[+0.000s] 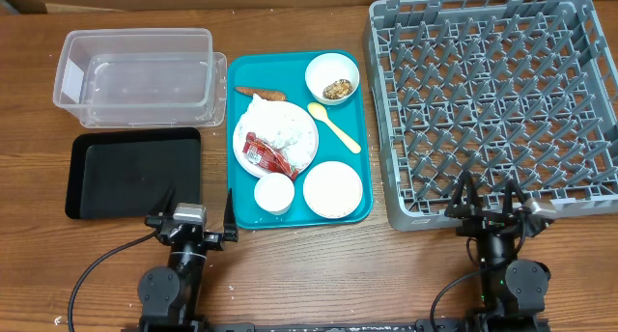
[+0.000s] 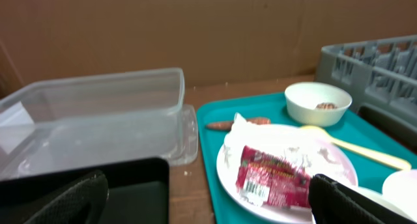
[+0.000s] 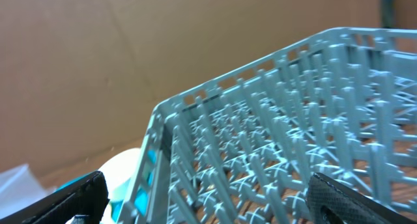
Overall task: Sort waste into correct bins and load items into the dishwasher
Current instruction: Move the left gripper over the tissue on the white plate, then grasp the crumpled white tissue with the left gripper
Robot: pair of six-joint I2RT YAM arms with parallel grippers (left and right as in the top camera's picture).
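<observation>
Saw clear tub (image 1: 135, 81) and black tray (image 1: 135, 173) at left, open table (image 1: 319, 274) around both. Noted left gripper (image 1: 198, 203) with jaws apart, empty, at black tray's near corner. Counted on teal tray (image 1: 290, 67) one plate (image 1: 308, 141) under napkin (image 1: 275, 120) and wrapper (image 1: 268, 153), one carrot (image 1: 259, 93), two bowls (image 1: 332, 78), one cup (image 1: 274, 192), one spoon (image 1: 333, 124). Found right gripper (image 1: 488, 197) spread, empty, at grey rack's (image 1: 497, 100) near edge.

**Wood, plastic, paper and foil**

The desk (image 1: 290, 274) is brown wood grain, smooth with a faint satin look. The tub (image 1: 135, 81) is clear, glossy plastic. The black tray (image 1: 135, 173) is smooth with a dull sheen. The dish rack (image 1: 492, 100) is matt grey plastic. The red wrapper (image 1: 268, 154) is shiny and crinkled, and the napkin (image 1: 275, 124) is crumpled white paper.
</observation>
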